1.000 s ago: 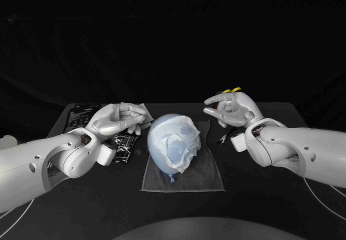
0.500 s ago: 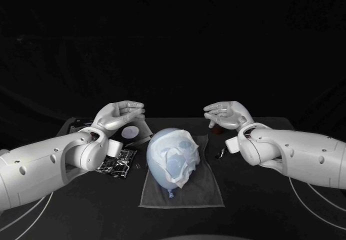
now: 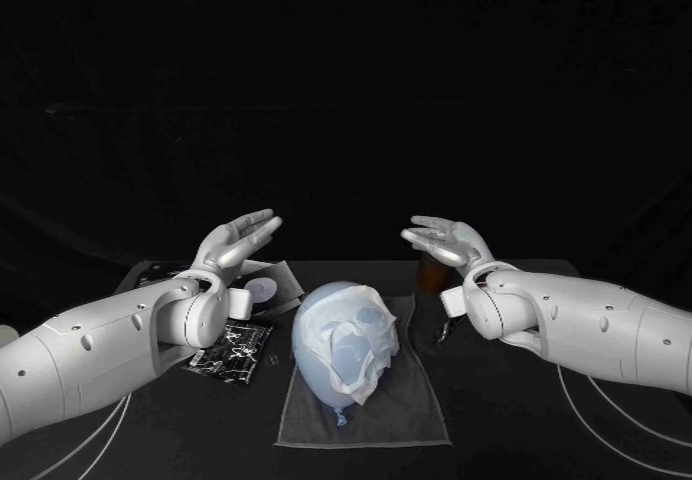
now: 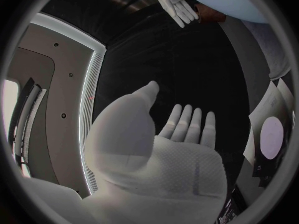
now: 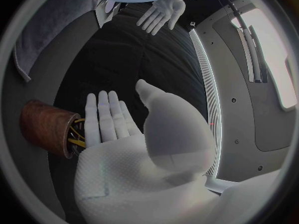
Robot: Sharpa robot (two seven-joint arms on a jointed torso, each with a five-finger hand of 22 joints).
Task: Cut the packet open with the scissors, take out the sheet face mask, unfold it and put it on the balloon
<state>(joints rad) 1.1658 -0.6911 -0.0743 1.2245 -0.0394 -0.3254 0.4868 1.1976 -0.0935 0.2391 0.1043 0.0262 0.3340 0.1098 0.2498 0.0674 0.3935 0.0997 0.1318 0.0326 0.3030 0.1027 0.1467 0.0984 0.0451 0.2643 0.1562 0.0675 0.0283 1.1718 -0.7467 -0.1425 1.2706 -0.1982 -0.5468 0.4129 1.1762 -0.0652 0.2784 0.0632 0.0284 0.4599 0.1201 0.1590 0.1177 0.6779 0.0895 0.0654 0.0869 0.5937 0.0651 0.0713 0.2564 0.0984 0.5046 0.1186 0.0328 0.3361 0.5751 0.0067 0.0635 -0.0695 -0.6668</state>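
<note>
A pale blue balloon (image 3: 343, 335) lies on a grey cloth (image 3: 404, 420) at the table's middle, with the white sheet mask (image 3: 361, 350) draped over it. My left hand (image 3: 242, 240) is raised above the table left of the balloon, fingers spread and holding nothing; its palm fills the left wrist view (image 4: 168, 144). My right hand (image 3: 444, 241) is raised on the balloon's right, also spread and empty, seen from the palm side in the right wrist view (image 5: 124, 129). The cut packet (image 3: 231, 350) lies left of the balloon.
A brown cup (image 5: 47, 127) holding yellow-handled scissors (image 5: 77, 134) stands behind my right hand (image 3: 433, 270). A white round piece on a dark sheet (image 3: 264, 288) lies at the back left. Small dark items (image 3: 444, 335) lie right of the cloth.
Both hands have come down and uncurled from closed fists to spread fingers. The camera has also tilted up. The balloon and mask have stayed put.
</note>
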